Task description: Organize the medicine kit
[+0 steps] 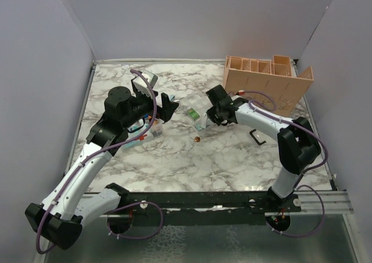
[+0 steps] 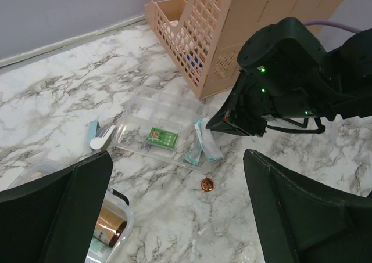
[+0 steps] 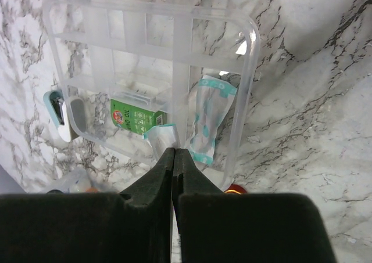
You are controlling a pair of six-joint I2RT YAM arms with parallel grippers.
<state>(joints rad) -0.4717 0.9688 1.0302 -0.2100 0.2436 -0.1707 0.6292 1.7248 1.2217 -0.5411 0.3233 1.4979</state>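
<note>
the right tool [image 3: 174,154] is pressed together at a sachet [image 3: 159,136] in the clear tray [image 3: 251,71] mid-table; whether it truly pinches it, i cannot tell. best lay it flat in one compartment, right of the green box [image 3: 137,119]. the left tool [image 2: 177,158] hangs spread, empty.

Lighting pretty even and bright in all three views, diffuse, seems to come from overhead. Top view: soft faint shadows under arms on desk [image 1: 174,158], nothing harsh. Left wrist view: own fingers [image 2: 52,211] dark, underexposed, bit soft up close; background sharp enough. Right wrist view: jaws near lens black, barely any detail. Small glare spot on clear tray [image 3: 251,65] corner, plastic looks hazy.
</note>
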